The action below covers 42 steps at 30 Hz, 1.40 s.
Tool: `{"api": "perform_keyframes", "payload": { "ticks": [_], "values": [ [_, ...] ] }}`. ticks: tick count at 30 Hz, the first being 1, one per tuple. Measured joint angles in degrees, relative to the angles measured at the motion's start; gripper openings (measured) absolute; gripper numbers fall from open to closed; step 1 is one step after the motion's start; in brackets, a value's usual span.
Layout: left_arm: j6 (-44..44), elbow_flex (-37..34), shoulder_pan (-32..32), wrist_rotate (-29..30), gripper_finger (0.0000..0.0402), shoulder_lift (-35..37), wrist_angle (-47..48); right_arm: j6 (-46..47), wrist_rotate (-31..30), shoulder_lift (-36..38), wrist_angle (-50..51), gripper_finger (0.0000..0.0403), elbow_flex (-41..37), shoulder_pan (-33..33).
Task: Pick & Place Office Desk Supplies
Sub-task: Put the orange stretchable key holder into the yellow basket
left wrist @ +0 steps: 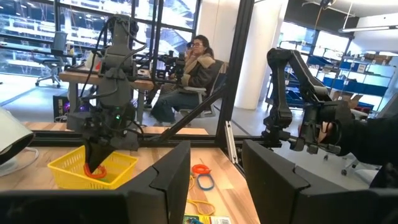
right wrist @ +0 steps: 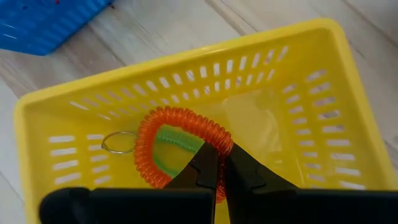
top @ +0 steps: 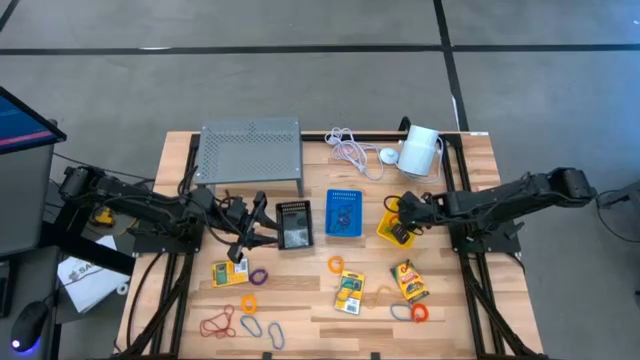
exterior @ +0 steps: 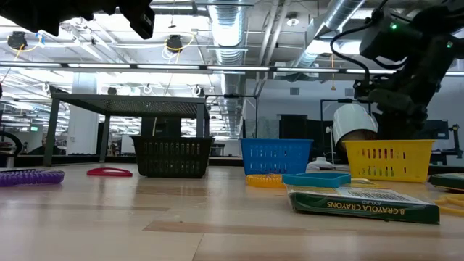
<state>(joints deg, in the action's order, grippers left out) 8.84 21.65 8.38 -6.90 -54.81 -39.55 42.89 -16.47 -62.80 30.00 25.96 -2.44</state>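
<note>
My right gripper (right wrist: 217,163) reaches down into the yellow bin (top: 392,230), shut on an orange coiled loop (right wrist: 177,146) that carries a small metal ring (right wrist: 118,142). A green coil (right wrist: 177,138) lies under it in the bin. My left gripper (left wrist: 214,180) hangs open and empty above the table, left of the black bin (top: 293,224). The blue bin (top: 344,213) stands between the black and yellow ones. Three yellow crayon packets (top: 230,272) (top: 349,290) (top: 408,280) lie flat on the near half of the table, with loose loops around them. My right gripper pinches the orange coiled loop's band (right wrist: 214,142) between its two fingertips, at one spot on the ring. The fingers slant down from above into the bin. The loop sits inside the bin's walls; whether it rests on the floor I cannot tell.
A grey perforated shelf (top: 250,150) stands at the far left, a white cable (top: 350,150) and white cylinder (top: 420,150) at the far right. Purple (top: 258,275), orange (top: 248,302) (top: 335,264) (top: 420,313), red (top: 218,323) and blue (top: 400,310) loops lie near the front edge.
</note>
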Motion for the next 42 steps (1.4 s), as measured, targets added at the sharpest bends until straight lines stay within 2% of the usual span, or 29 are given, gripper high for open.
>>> {"api": "perform_keyframes", "payload": {
  "ticks": [6,16,28,42],
  "values": [
    [0.0,0.0,0.0,0.0,0.014,0.0,0.15,-0.01,0.19,0.24,0.13,0.0017,0.0,0.0],
    [0.0,0.0,0.0,0.0,0.014,0.0,0.15,0.12,1.68,0.24,1.94,0.0095,0.0,0.05],
    [0.0,0.0,0.0,0.0,0.014,0.0,0.15,0.16,3.13,0.24,3.04,0.0251,0.0,1.46],
    [0.02,0.02,0.0,0.0,0.014,0.0,0.15,0.13,3.12,0.24,2.8,0.026,0.11,3.72]
  ]
}}
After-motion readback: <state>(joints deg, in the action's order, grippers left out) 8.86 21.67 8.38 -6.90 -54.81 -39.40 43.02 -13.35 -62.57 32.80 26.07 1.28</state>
